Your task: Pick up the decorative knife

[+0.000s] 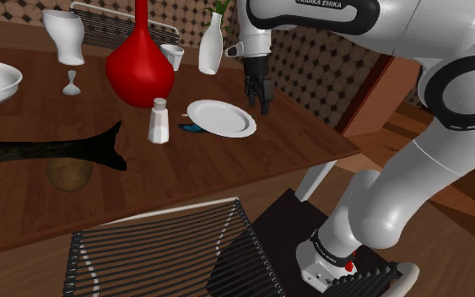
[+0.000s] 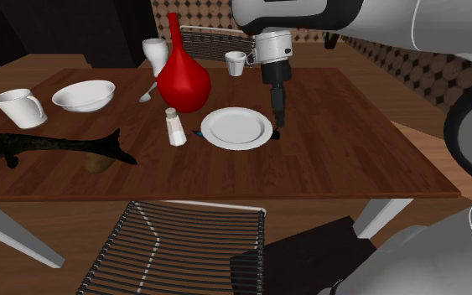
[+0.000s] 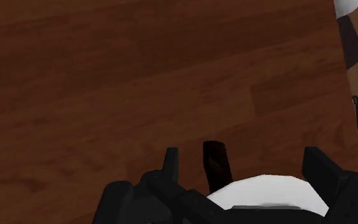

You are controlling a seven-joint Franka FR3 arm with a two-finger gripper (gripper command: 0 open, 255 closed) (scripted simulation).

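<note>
Mostly the knife (image 3: 215,162) is tucked under the white plate (image 3: 266,191). In the wrist view a short, dark reddish-brown stub with a squared end pokes out from beneath the rim onto the wooden table (image 3: 107,95), and the rest of it is covered. The gripper (image 3: 242,159) hangs over that stub with its black fingers (image 3: 171,160) spread wide, one on each side, neither touching it, nothing held. Seen from the shoulder, the gripper (image 1: 264,103) points down just past the far edge of the plate (image 1: 221,117), and the stub is hard to pick out there. On the plate's other side, toward the white shaker (image 1: 159,121), a small bluish sliver (image 1: 191,127) peeks from under the rim; whether that is the blade's end I cannot tell. The second exterior view has the sliver (image 2: 199,134) at the left of the plate (image 2: 236,127) and a dark patch (image 2: 275,135) under the gripper (image 2: 277,117) at its right, stub or shadow, too small to say. A red vase (image 1: 139,63) stands beyond the shaker. Toward the shoulder view's left a long dark shape (image 1: 50,152) lies on the table, cut off by the frame's edge.
</note>
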